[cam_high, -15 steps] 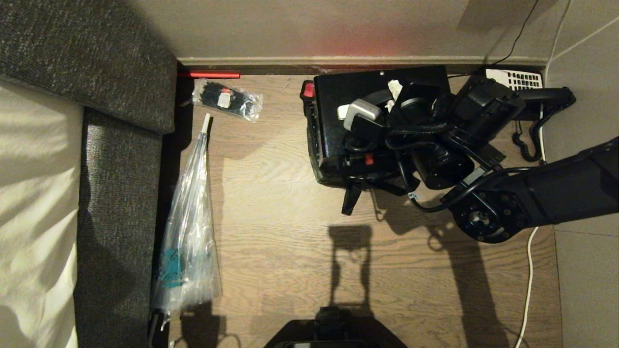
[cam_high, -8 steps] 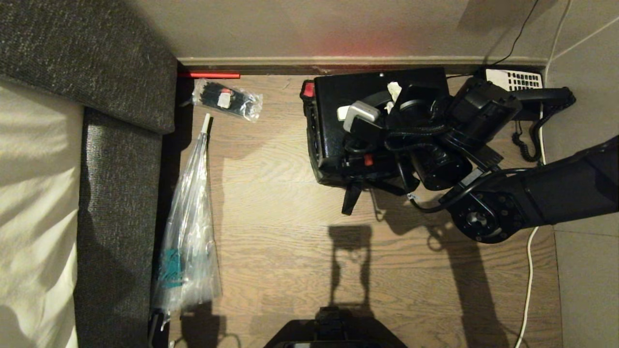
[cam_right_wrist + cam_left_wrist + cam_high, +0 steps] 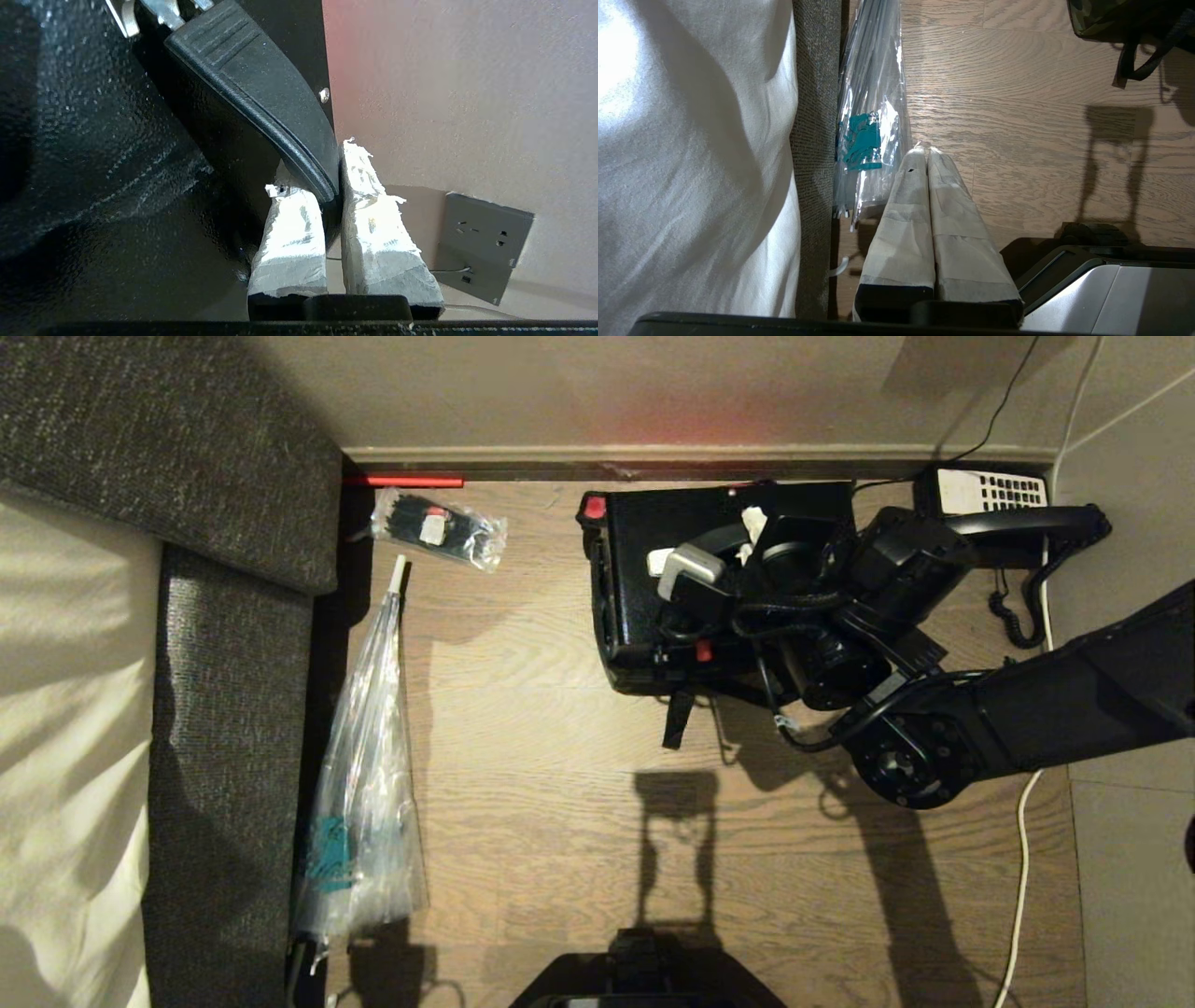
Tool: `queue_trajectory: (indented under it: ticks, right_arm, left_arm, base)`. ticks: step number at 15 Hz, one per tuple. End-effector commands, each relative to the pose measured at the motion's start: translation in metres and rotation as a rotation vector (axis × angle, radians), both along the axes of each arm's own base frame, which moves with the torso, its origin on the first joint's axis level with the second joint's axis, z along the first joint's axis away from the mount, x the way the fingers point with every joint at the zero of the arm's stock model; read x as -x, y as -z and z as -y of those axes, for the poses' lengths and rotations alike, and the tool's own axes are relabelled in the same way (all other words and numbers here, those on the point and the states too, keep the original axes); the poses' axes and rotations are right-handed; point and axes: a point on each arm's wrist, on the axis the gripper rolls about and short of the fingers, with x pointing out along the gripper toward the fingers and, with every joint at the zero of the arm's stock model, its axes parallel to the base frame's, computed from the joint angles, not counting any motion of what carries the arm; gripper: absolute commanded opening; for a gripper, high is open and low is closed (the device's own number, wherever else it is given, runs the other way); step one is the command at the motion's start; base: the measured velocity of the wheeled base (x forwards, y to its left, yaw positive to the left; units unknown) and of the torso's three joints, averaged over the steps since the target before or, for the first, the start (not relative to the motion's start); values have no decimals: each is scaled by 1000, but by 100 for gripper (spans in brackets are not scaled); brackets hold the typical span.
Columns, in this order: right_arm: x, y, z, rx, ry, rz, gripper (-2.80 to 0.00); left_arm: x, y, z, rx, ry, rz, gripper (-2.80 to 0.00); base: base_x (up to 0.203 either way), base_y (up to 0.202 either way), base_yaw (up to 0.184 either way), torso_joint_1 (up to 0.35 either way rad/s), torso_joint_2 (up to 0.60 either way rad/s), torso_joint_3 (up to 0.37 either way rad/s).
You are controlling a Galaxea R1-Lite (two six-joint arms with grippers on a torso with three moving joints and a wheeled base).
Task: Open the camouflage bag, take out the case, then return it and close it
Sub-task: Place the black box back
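No word, brand or number can be read anywhere here: the teal print on the clear plastic sleeve (image 3: 359,793) lying along the bed at the left, and the white keypad of the telephone (image 3: 991,491) at the far right, are both too small to make out.

On the wood-grain floor by the wall, the flat glossy black rectangular case (image 3: 672,523) lies under the right arm's gripper (image 3: 747,527), a black desk telephone with white keypad (image 3: 990,490) beside it, a clear packet of black ties (image 3: 439,527) well apart.
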Motion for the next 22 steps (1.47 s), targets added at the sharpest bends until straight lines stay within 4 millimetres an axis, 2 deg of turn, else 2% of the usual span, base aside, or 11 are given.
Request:
queue_trajectory:
  ticks: [1, 4, 9, 17, 22]
  right_arm:
    - [-4, 6, -1, 14, 10, -9, -280]
    - [3, -9, 5, 4, 13, 12, -280]
    - [2, -1, 4, 22, 15, -16, -280]
    - [-17, 17, -7, 13, 16, -37, -280]
    - [-31, 28, -5, 11, 33, -43, -280]
  left_arm:
    - [0, 0, 0, 1, -1, -2, -280]
    - [0, 0, 0, 1, -1, 1, -280]
    - [0, 0, 0, 1, -1, -1, -280]
    - [0, 0, 0, 1, -1, -1, -280]
    - [0, 0, 0, 1, -1, -1, -280]
  base:
    - [0, 0, 0, 0, 0, 0]
    - [0, 0, 0, 0, 0, 0]
    - [0, 0, 0, 0, 0, 0]
    - [0, 0, 0, 0, 0, 0]
    - [0, 0, 0, 0, 0, 0]
